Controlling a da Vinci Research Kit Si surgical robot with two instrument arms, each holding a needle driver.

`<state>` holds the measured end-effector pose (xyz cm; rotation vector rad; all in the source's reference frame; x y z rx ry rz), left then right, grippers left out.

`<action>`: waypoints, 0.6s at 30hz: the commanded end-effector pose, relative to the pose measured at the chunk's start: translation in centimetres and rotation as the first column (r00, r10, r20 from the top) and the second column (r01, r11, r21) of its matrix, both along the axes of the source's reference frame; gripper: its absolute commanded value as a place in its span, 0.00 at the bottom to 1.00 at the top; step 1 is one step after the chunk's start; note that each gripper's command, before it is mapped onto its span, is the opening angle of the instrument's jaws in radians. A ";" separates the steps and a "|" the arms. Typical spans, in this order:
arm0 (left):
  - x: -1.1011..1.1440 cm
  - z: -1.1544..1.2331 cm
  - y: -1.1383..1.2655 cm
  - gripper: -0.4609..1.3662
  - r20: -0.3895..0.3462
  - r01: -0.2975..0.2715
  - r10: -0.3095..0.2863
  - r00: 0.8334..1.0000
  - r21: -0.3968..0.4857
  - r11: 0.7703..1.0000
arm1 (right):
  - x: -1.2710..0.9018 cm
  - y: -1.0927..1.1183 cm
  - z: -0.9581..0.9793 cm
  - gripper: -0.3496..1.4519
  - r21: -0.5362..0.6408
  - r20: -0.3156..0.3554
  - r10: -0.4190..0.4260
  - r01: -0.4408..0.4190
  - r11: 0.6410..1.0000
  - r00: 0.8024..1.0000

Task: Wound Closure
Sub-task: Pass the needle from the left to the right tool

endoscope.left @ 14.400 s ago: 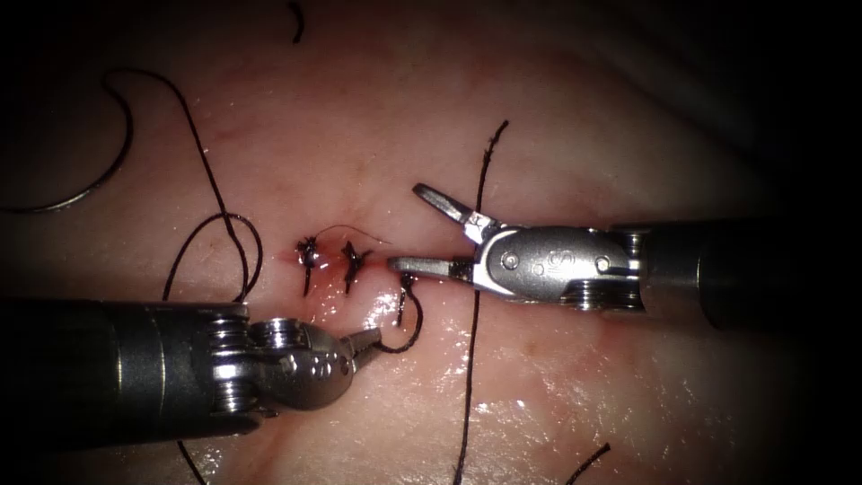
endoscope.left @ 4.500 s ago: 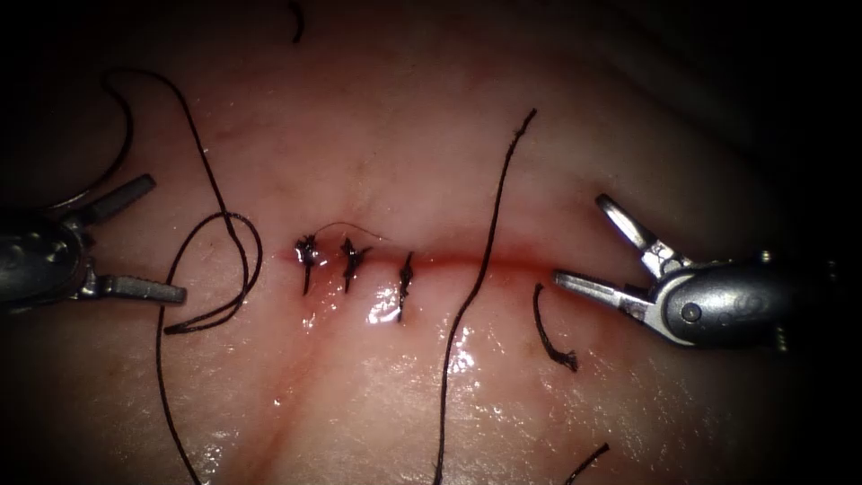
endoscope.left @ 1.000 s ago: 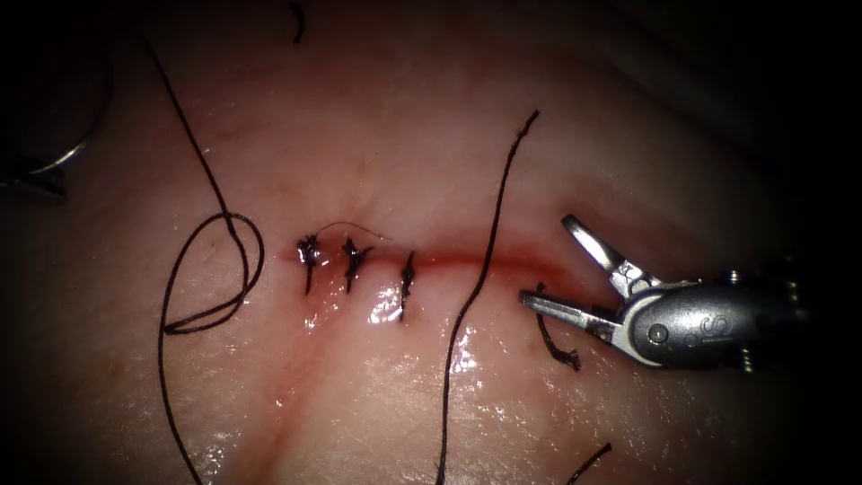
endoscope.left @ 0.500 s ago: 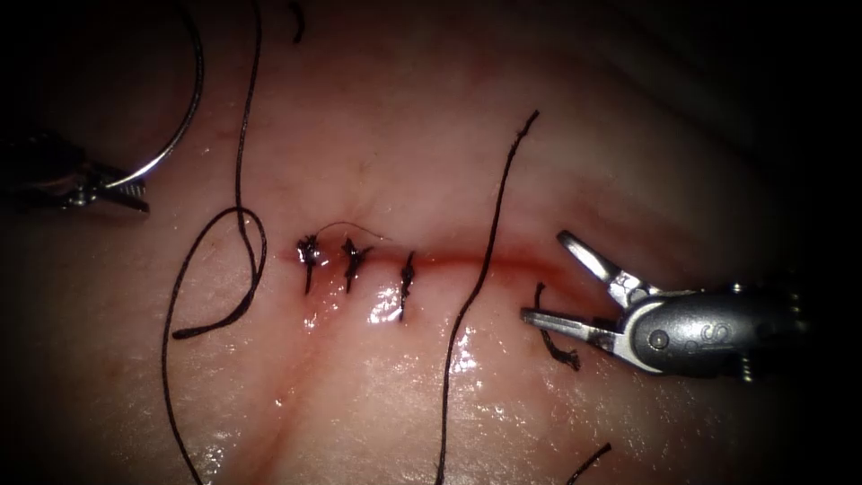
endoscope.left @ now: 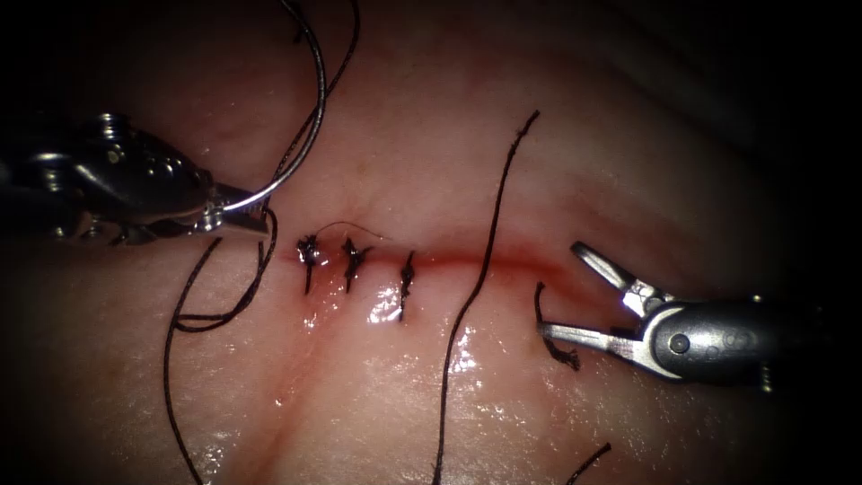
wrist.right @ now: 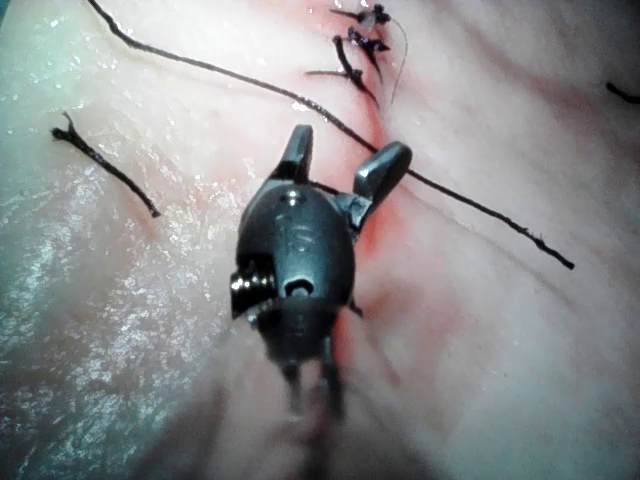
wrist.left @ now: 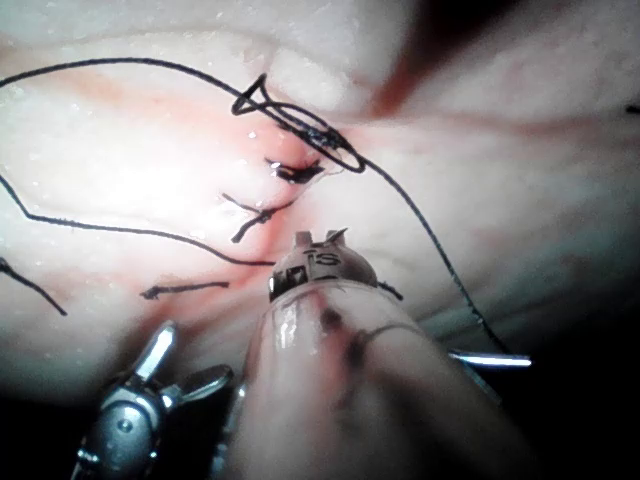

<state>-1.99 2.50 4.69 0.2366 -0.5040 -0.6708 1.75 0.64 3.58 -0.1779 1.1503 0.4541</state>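
Left tool (endoscope.left: 242, 218) clamps needle (endoscope.left: 301, 148) end, above tissue (endoscope.left: 386, 395); right tool (endoscope.left: 561, 292) agape, empty.

Right end effector (wrist.right: 340, 160) agape, seemingly empty, over tissue (wrist.right: 480, 330)

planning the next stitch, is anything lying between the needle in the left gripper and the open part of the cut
Yes. The left gripper holds the needle near one end, off the tissue. The open cut lies right of three stitches, with a loose thread crossing it. The right gripper is open and empty there.
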 end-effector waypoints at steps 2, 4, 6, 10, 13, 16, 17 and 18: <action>-0.07 0.00 -0.02 0.17 -0.004 0.004 -0.004 1.000 -0.014 1.000 | -0.01 0.01 -0.01 0.60 0.047 -0.017 0.016 -0.015 0.999 1.000; -0.14 0.01 -0.05 0.18 -0.008 0.007 -0.007 1.000 -0.022 1.000 | -0.02 0.02 -0.02 0.60 0.079 -0.029 0.032 -0.029 0.996 0.999; -0.21 0.03 -0.09 0.21 -0.008 0.003 -0.003 1.000 -0.030 1.000 | -0.02 0.04 -0.04 0.60 0.102 -0.036 0.041 -0.037 0.994 0.999; -0.30 0.06 -0.15 0.20 0.001 -0.002 0.002 1.000 -0.038 0.999 | -0.03 0.09 -0.10 0.62 0.115 -0.038 0.043 -0.038 0.993 0.998; -0.31 0.08 -0.20 0.21 0.002 -0.007 0.007 1.000 -0.044 0.999 | -0.05 0.11 -0.15 0.61 0.119 -0.039 0.041 -0.036 0.992 0.998; -0.29 0.10 -0.22 0.20 0.005 -0.009 0.009 1.000 -0.046 0.999 | -0.06 0.13 -0.18 0.61 0.123 -0.040 0.041 -0.035 0.992 0.998; -0.28 0.10 -0.22 0.20 0.005 -0.009 0.010 1.000 -0.046 0.999 | -0.06 0.14 -0.19 0.61 0.123 -0.040 0.041 -0.035 0.992 0.998; -0.28 0.10 -0.22 0.20 0.005 -0.015 0.015 1.000 -0.050 0.999 | -0.06 0.14 -0.19 0.60 0.123 -0.040 0.041 -0.036 0.992 0.998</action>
